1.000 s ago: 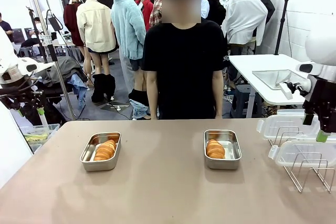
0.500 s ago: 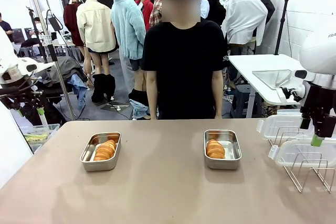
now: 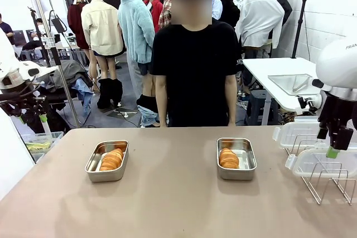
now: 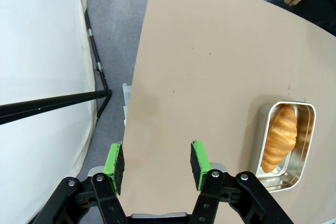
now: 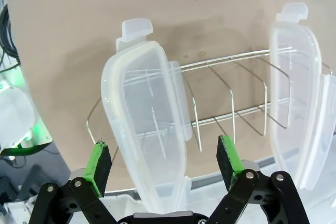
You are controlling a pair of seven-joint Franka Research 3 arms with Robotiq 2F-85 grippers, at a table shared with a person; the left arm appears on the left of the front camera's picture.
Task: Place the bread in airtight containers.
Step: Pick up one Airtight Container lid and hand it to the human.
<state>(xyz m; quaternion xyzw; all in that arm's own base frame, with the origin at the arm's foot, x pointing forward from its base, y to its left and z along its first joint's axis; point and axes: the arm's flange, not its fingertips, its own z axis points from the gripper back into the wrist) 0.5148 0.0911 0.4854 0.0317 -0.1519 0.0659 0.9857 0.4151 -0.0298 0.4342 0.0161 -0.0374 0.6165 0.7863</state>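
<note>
Now, right fingers (image 5: 227, 153): spread wide, gripping nothing, straddling the near lid (image 5: 144, 124) at its edge.
Lids: both stand upright in the rack (image 5: 231, 57), edges offered up for pinching; second lid (image 5: 296, 93) lies beyond one pad.
Left fingers (image 4: 197, 157): partly open, empty, idle above bare tabletop (image 4: 210, 51).
Bread (image 3: 111, 160): already lying in the open tins (image 3: 106, 175), well apart from both fingers, so capping probably comes next.

My left claw (image 4: 157, 158) and right claw (image 5: 164, 158) are black, with green pads (image 5: 100, 162) and silver screws; the arm shell (image 3: 341, 62) above is white.
</note>
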